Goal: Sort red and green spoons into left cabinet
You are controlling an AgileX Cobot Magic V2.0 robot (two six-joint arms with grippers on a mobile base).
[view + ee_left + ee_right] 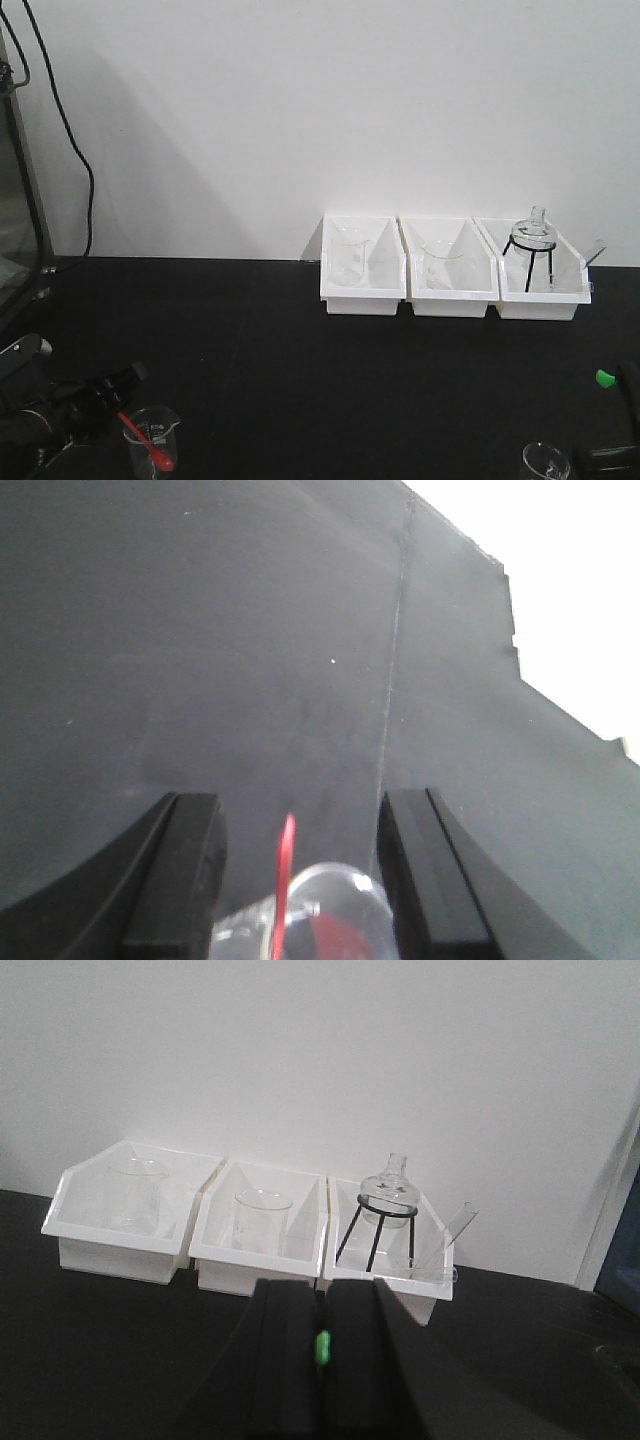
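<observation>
**Green spoon clamped; red spoon not yet taken from its beaker**

The green spoon [322,1348] is pinched in the closed right end effector [320,1286] above the black worktop [300,380]. The red spoon [150,447] is leaned in a glass beaker [166,424], with its handle raised between the parted jaws of the left end effector [300,810]. Both spoons are judged to be light, thin, slick plastic. The red handle is best gripped mid-length, clear of the fragile glass rim.
</observation>
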